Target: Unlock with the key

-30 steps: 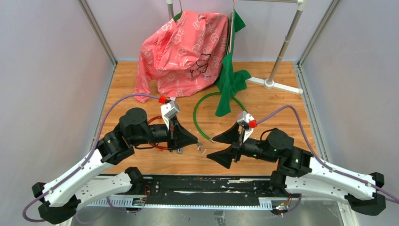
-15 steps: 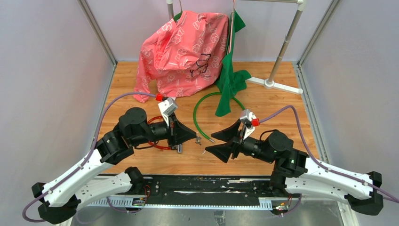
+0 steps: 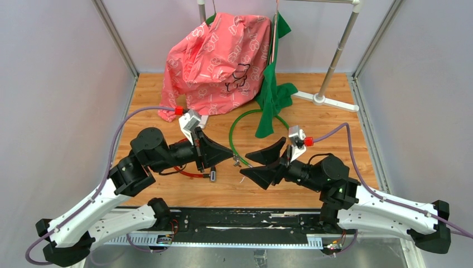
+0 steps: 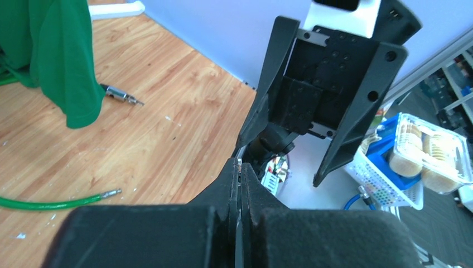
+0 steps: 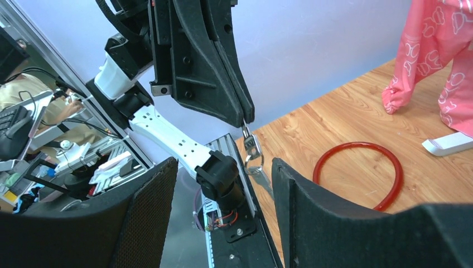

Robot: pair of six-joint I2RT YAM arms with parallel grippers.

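Note:
My left gripper (image 3: 232,158) is shut on a small silver key (image 5: 250,146). A key ring (image 5: 254,164) and a second key hang below its tips. In the left wrist view only a thin metal sliver shows between the closed fingers of the left gripper (image 4: 240,167). My right gripper (image 3: 246,166) faces it from the right, open, with the keys dangling just ahead of its fingertips and untouched. In its own view the right gripper (image 5: 223,167) stands wide. A red cable lock (image 3: 187,172) lies under the left arm, its metal barrel (image 3: 212,177) at the near end.
A green cable (image 3: 239,135) curves across the middle of the wooden table (image 3: 312,120); its metal ends (image 4: 119,95) lie loose. Pink cloth (image 3: 217,58) and green cloth (image 3: 271,95) hang from a white rack (image 3: 334,56) at the back. Grey walls close in both sides.
The left gripper has risen and shifted further from the arm bases, carrying the keys. The right gripper has moved left toward the keys and its fingers have narrowed somewhat.

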